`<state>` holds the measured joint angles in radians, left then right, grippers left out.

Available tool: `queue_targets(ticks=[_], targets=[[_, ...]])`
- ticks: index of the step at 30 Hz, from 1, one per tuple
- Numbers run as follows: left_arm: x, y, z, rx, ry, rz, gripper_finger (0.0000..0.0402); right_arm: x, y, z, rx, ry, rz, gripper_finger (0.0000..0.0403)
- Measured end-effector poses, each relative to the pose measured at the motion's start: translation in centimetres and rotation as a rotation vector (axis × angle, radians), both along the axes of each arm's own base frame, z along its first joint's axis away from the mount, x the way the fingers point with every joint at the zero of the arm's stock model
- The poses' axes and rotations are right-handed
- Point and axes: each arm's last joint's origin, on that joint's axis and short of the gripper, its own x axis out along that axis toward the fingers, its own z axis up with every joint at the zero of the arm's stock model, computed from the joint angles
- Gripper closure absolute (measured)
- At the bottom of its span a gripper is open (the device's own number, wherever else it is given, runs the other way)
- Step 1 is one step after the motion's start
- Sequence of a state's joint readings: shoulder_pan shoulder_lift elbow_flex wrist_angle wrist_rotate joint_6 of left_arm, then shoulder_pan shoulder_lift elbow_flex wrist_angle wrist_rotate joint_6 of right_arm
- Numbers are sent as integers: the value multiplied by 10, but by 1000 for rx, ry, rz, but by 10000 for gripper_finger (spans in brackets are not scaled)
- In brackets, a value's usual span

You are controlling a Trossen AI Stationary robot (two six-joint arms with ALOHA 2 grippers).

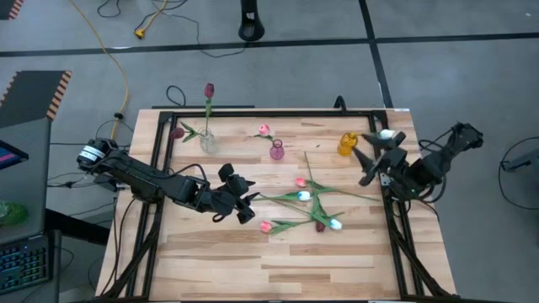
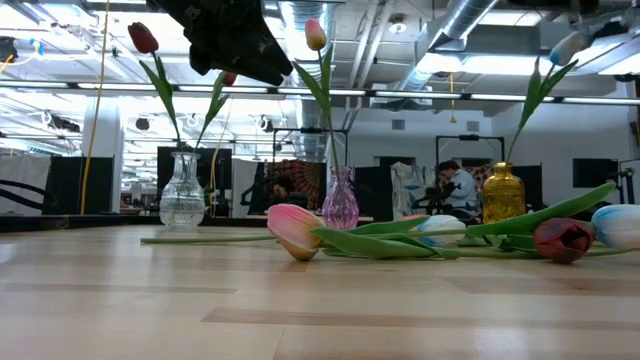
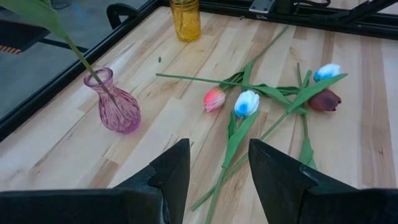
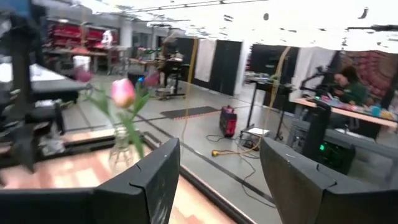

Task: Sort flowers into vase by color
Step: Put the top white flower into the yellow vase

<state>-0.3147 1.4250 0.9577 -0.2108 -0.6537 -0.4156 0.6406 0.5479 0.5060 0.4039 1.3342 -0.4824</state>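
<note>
My left pincer [image 1: 237, 200] hovers with fingers apart over bare table [image 1: 278, 261], just beside the loose flowers [image 1: 305, 206] lying mid-table (stems tangled). The right pincer [image 1: 376, 150], fingers apart and holding nothing, hangs near the yellow vase [image 1: 347, 144] by the table's right edge. Behind the flowers stand the pink vase [image 1: 276, 151] and clear vase [image 1: 207, 141], each holding a tulip.

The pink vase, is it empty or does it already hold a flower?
It holds one. In the low view the pink vase stands upright with a green stem rising to a pink tulip.
</note>
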Motion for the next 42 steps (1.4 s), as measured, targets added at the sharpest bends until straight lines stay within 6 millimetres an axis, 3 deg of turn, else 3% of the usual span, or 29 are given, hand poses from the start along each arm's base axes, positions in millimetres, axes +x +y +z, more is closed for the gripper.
queue_targets(ticks=[16, 21, 31, 35, 42], targets=[[1, -1, 0, -28, 3, -35, 249, 9, 41, -15, -19, 51, 198, 154], [11, -4, -2, -13, -45, -60, 249, 15, 56, -24, -10, 66, 240, 154], [54, -12, -46, 73, -86, -141, 249, 31, 83, -50, -1, 107, 299, 154], [66, -3, -67, 39, -53, -126, 249, 39, 92, -61, 5, 128, 346, 154], [91, 19, -82, -17, -7, -150, 249, 48, 102, -78, 17, 156, 352, 154]])
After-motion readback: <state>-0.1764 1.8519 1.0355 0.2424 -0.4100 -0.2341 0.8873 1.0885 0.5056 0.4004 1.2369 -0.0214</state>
